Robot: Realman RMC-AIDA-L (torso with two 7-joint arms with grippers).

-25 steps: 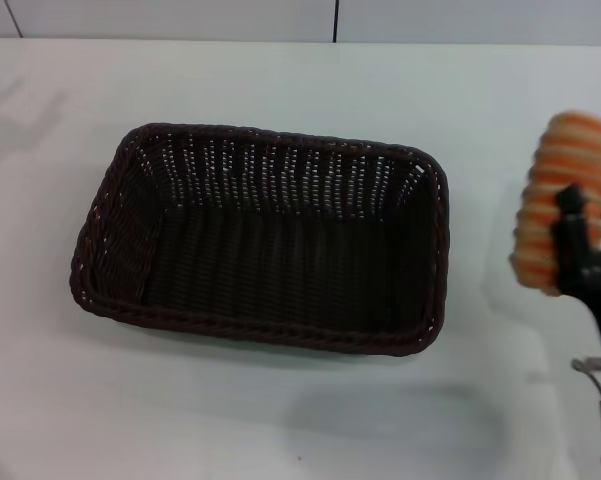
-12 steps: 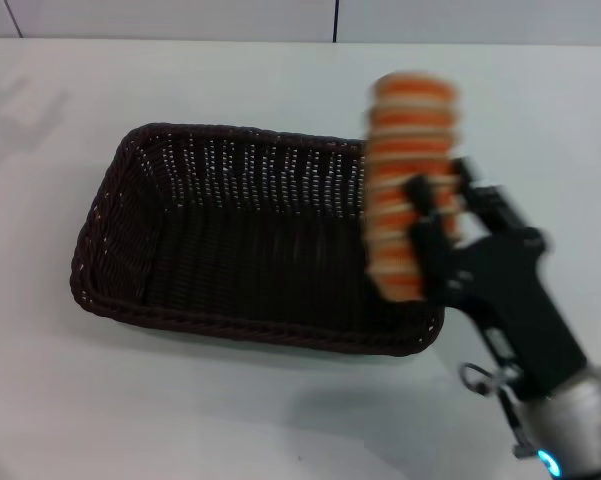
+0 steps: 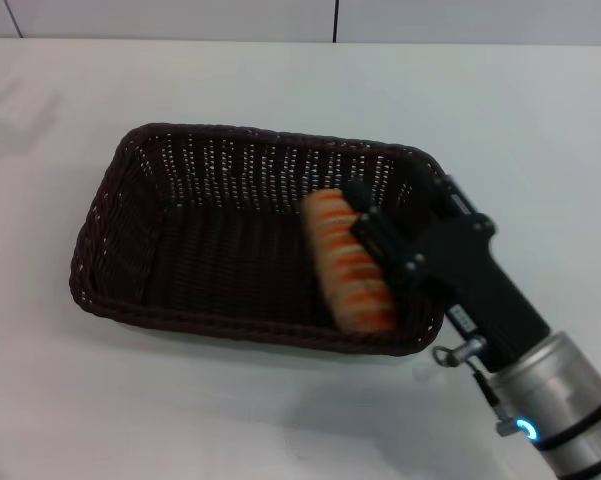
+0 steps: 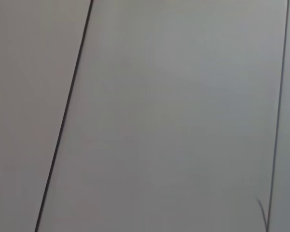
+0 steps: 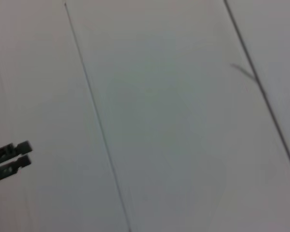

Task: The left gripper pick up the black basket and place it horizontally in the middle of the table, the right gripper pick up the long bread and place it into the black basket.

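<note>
Reaching in from five o'clock in the head view, the right end effector [image 3: 365, 248] was opening around the long bread [image 3: 344, 261], its black claw releasing the roll across its middle from the three o'clock side. The bread was inside the black basket [image 3: 180, 240], in the three o'clock part of the interior, with its length running roughly from twelve to six o'clock and slightly tilted. Its six o'clock end was just beside the basket's near rim. Whether the roll touched the woven floor or hung just above it could not be told.

The basket sat on the white counter [image 3: 230, 410], its long side running from nine to three o'clock, around the middle of the visible surface. The black wrist of the right arm crossed over the basket's corner at four o'clock, and behind it the silver arm section [image 3: 565, 410] with a small blue ring light [image 3: 525, 430] extended toward the five o'clock corner of the view.

The left end effector showed in none of the views. The left wrist view showed only pale grey panels with thin dark seams. The right wrist view showed similar panels, plus a small dark metal part [image 5: 9, 159] at one edge that could not be identified.
</note>
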